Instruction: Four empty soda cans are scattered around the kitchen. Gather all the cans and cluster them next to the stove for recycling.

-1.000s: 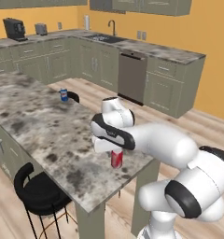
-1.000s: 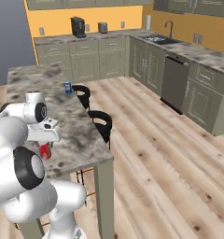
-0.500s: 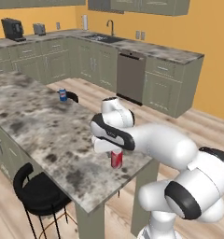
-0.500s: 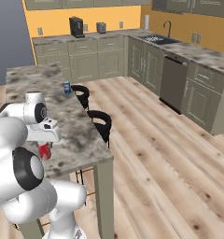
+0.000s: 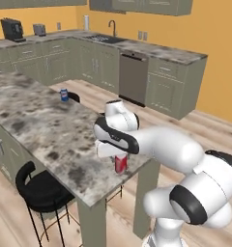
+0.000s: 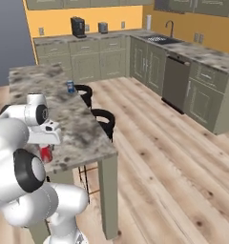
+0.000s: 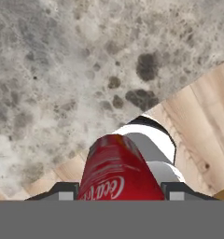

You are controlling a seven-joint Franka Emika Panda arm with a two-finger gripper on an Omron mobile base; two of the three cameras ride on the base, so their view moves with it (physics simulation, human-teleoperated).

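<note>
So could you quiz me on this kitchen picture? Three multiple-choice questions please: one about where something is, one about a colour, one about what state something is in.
1. Where does the blue can stand?
A. On the stone island counter
B. On the wood floor
C. Inside the sink

2. What colour is the can at the gripper?
A. Purple
B. Green
C. Red

3. What is the gripper doing?
A. Hanging wide open over nothing
B. Shut on the red can
C. Gripping a stool

Answers:
1. A, since both base views show it upright on the island top, near the black stools.
2. C, since the hand view shows a red body with white lettering between the fingertips.
3. B, since the finger tips sit against both sides of the can, above the counter's near corner.
</note>
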